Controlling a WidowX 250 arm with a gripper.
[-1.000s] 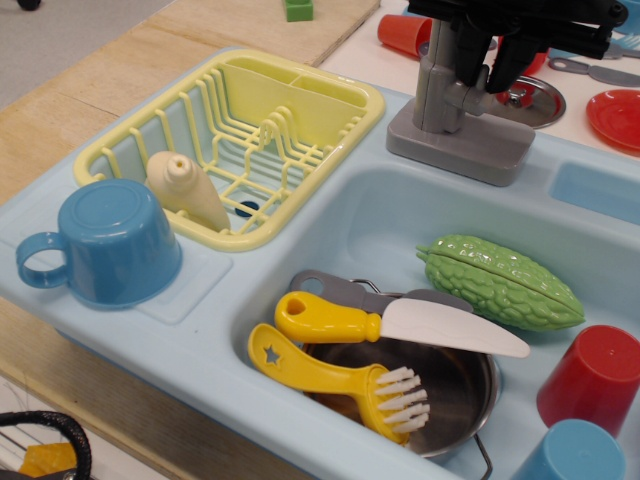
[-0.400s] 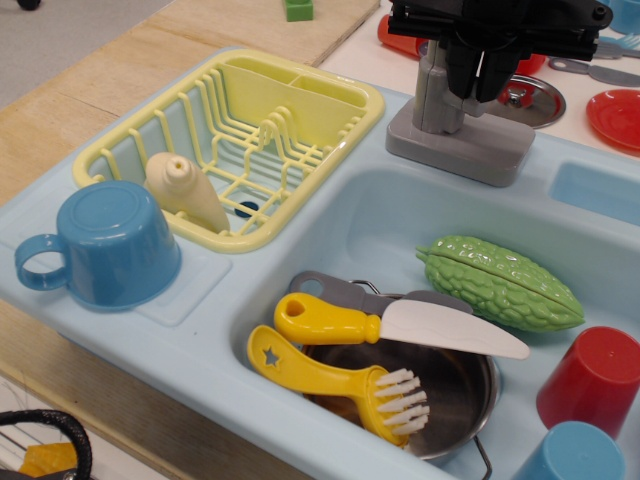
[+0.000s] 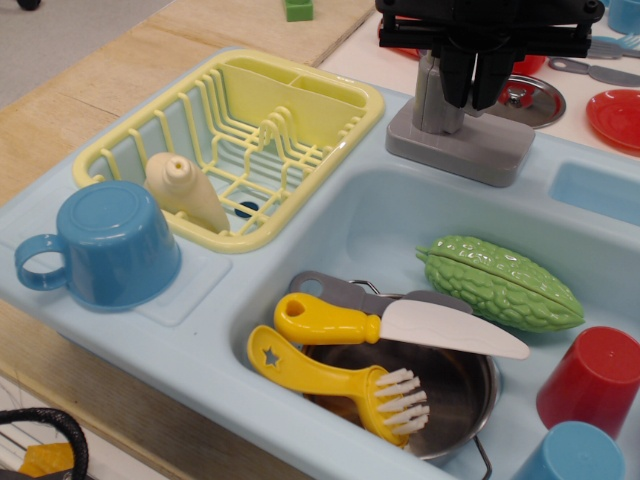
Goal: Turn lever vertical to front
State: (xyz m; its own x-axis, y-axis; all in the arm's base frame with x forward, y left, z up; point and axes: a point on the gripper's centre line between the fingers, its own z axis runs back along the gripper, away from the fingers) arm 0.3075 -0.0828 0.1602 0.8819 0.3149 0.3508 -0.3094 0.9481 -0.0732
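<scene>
The black gripper (image 3: pixel 473 85) hangs at the top edge, pointing straight down, its two fingers (image 3: pixel 456 82) drawn close together, nearly parallel.

Yellow dish rack (image 3: pixel 300 95) holding a cream bottle (image 3: pixel 185 190); blue mug (image 3: pixel 105 245) upside down beside it. In the sink (image 3: pixel 390 215): green gourd (image 3: pixel 500 282), yellow-handled knife (image 3: pixel 395 325), yellow brush (image 3: pixel 345 385), metal pot (image 3: pixel 465 390), red cup (image 3: pixel 595 378).

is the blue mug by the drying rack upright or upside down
Upside down. The blue mug rests on its rim beside the yellow rack, its closed flat base facing up.
</scene>
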